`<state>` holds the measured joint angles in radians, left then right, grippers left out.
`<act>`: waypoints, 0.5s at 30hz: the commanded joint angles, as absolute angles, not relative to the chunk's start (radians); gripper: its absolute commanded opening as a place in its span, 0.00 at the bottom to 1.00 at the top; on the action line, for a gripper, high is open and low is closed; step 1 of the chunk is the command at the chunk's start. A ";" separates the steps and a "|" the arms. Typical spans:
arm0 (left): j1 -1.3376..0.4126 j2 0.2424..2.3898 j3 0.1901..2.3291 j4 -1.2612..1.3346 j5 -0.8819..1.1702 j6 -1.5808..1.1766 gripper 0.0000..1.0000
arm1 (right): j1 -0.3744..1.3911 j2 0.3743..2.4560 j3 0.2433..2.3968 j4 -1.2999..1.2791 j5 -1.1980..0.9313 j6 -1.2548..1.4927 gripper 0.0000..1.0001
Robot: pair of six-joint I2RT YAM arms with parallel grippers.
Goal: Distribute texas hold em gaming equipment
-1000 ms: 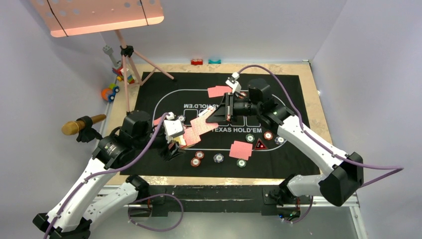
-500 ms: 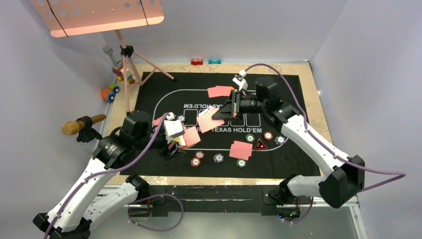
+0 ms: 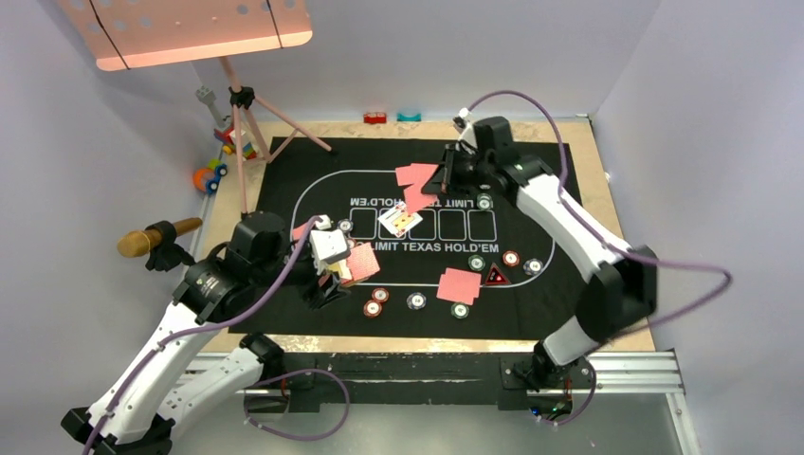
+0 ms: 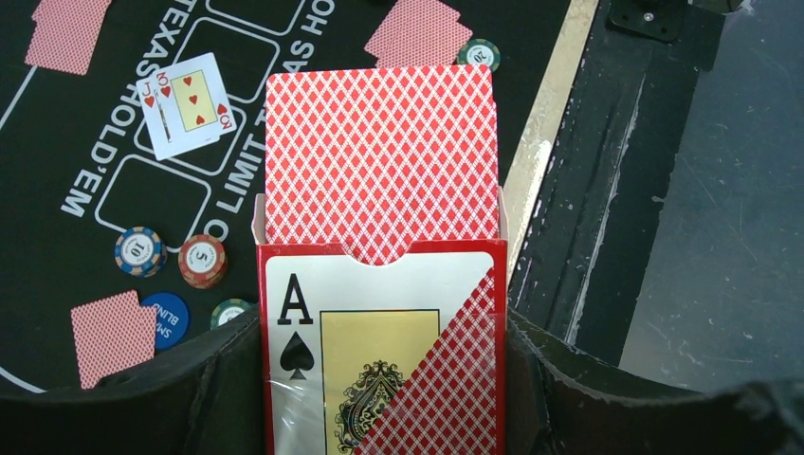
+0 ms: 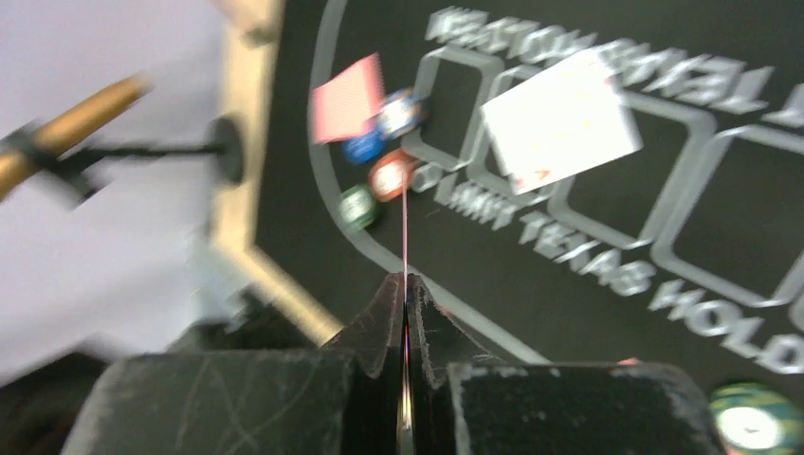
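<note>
Dealing a single card from the box to a far seat. Nearest the bases, the left gripper (image 4: 379,379) is clamping its fingers on the card box (image 4: 379,351) and holding it above the near-left part of the black mat (image 3: 313,327), with the red-backed deck (image 4: 381,161) standing proud of the box's open mouth. Just beyond, poker chips (image 3: 377,301), a pair of face-down cards (image 3: 459,284) and the red-black triangular marker (image 3: 495,276) are lying along the near curve of the printed oval. In the middle, face-up cards (image 3: 400,221) are resting on the row of printed boxes. Farthest out, the right gripper (image 5: 406,294) is pinching one playing card (image 5: 405,227) by its edge, fingers together on it, beside the face-down cards (image 3: 414,174) already at the far seat. To do this step well, the card should probably be turned flat and lowered close to the mat before release, so that it lands back-up and does not flip or slide; the left arm should likely be holding the box steady meanwhile.
</note>
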<state>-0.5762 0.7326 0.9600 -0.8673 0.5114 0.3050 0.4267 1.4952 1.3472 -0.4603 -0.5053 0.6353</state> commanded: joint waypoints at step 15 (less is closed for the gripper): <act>-0.572 0.709 1.086 -0.893 0.533 0.227 0.00 | 0.758 2.112 1.806 -0.589 0.939 0.065 0.00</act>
<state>-0.5762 0.7254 1.0344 -0.9154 0.5156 0.2615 0.6994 2.0426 1.8046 -0.6807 0.6815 0.2089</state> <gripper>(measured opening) 0.703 0.007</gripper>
